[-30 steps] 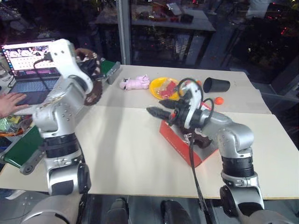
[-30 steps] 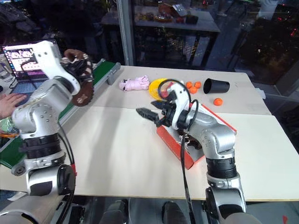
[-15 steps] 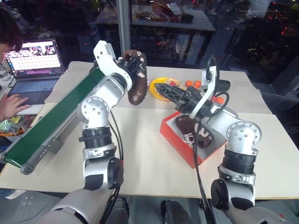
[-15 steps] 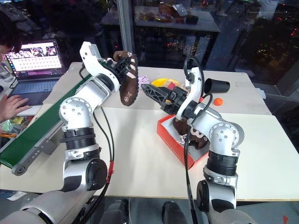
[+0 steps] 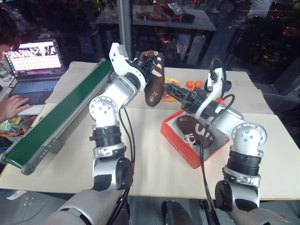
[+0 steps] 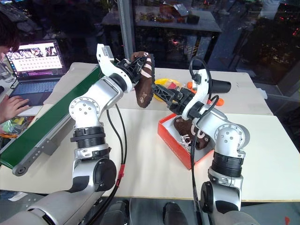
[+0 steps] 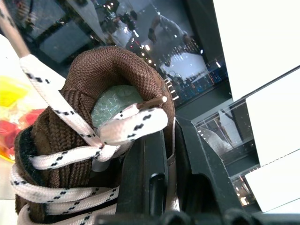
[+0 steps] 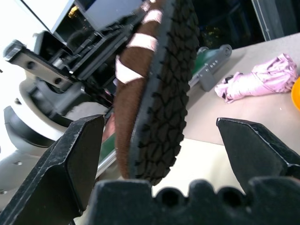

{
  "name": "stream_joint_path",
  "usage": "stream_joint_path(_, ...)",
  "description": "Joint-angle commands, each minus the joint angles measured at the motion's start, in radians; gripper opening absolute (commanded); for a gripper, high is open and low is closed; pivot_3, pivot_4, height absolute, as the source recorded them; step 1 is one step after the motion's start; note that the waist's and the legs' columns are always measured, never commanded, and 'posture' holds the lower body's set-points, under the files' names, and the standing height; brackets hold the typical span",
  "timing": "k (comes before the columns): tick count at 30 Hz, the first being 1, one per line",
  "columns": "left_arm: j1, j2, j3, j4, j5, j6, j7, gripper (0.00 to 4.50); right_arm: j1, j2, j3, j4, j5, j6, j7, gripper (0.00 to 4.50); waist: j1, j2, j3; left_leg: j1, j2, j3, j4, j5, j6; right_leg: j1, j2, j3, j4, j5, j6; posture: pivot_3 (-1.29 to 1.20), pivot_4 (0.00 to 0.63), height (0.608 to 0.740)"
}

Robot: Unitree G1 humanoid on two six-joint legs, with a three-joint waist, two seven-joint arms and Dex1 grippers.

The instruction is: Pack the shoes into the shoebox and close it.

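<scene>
My left gripper (image 5: 145, 63) is shut on the heel collar of one dark brown shoe (image 5: 153, 83) with cream laces and holds it in the air, sole facing right. In the left wrist view the fingers (image 7: 146, 161) pinch the collar beside the laces. My right gripper (image 5: 174, 92) stands open just right of that shoe. In the right wrist view its treaded sole (image 8: 161, 89) hangs between the wide fingers (image 8: 70, 159); I cannot tell whether they touch it. The second shoe (image 5: 190, 127) lies inside the open red shoebox (image 5: 178, 147) below my right arm.
A green conveyor belt (image 5: 61, 117) runs diagonally along the table's left. A laptop (image 5: 35, 56) and a person's hand (image 5: 9, 105) are at far left. A yellow bowl (image 5: 169, 85), small oranges (image 5: 190, 84), a black cup (image 6: 220, 86) and a pink bundle sit at the back.
My left arm has swung the held shoe to the right, rolling it, until it hangs beside the right gripper. The right gripper stayed open and shifted a little.
</scene>
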Motion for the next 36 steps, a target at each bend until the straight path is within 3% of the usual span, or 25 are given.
stream_joint_path(1,-0.041,-0.039,-0.032,-0.025,-0.032,-0.025,0.005,0.01,-0.009,-0.008,0.011,-0.006,-0.007,-0.032,-0.006,4.50,0.000,0.000,0.000,0.000,0.000,0.000,0.000,0.000,0.000,0.000,0.000,0.000,0.000,0.000,0.000,0.00,0.150,0.736)
stream_joint_path(22,-0.021,-0.066,-0.078,-0.007,-0.091,-0.041,0.038,0.01,-0.085,0.026,0.074,0.035,-0.025,-0.032,-0.045,4.50,0.001,0.000,0.000,0.000,0.000,0.000,0.000,0.000,0.000,0.000,0.000,0.000,0.000,0.000,0.000,0.00,0.150,0.736)
stream_joint_path(25,-0.021,-0.063,-0.083,-0.004,-0.100,-0.043,0.044,0.00,-0.090,0.026,0.077,0.060,-0.048,-0.051,-0.046,3.76,0.001,0.000,0.000,0.000,0.000,0.000,0.000,0.000,0.000,0.000,0.000,0.000,-0.001,0.000,0.000,0.00,0.150,0.736)
stream_joint_path(33,-0.015,-0.041,-0.088,-0.007,-0.112,-0.048,0.052,0.00,-0.097,0.032,0.076,0.085,-0.072,-0.091,-0.040,1.07,0.001,0.000,0.000,0.000,0.000,0.000,0.000,0.000,0.000,0.000,0.000,0.000,-0.001,0.000,0.000,0.00,0.150,0.736)
stream_joint_path(36,-0.006,-0.033,-0.091,-0.017,-0.119,-0.040,0.055,0.00,-0.098,0.026,0.083,0.095,-0.088,-0.109,-0.036,0.48,0.001,0.000,0.000,0.000,0.000,0.000,0.000,0.000,0.000,0.000,0.000,0.000,-0.001,0.000,0.000,0.00,0.150,0.736)
